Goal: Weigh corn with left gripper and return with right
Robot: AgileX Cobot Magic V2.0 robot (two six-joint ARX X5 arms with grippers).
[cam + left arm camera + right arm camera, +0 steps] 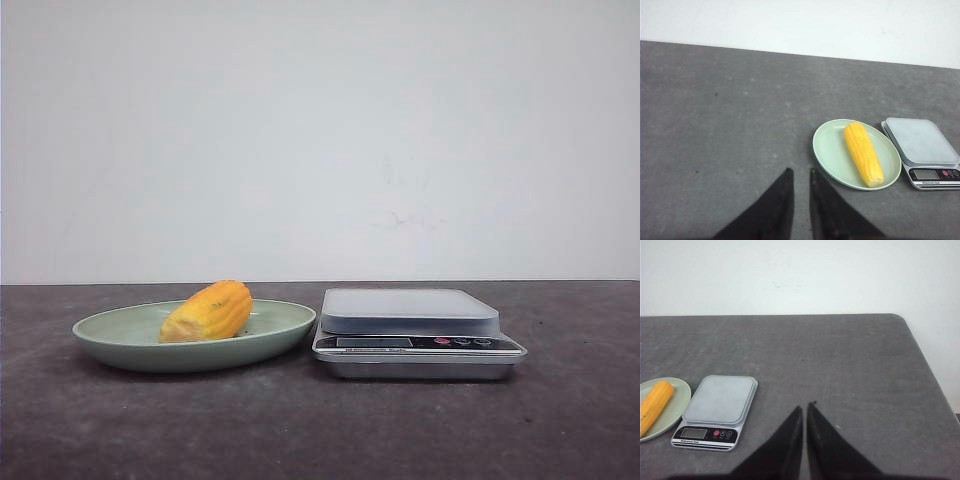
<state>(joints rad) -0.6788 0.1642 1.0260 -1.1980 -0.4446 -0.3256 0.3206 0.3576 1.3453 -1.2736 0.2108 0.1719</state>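
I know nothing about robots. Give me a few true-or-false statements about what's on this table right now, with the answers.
1. The corn lies on the green plate. True.
2. Something sits on the scale. False: its platform is bare.
3. The left gripper holds the corn. False: it holds nothing and is apart from the plate.
4. The scale stands beside the plate, on the robot's right. True.
5. The right gripper touches the scale. False: it is apart from it.
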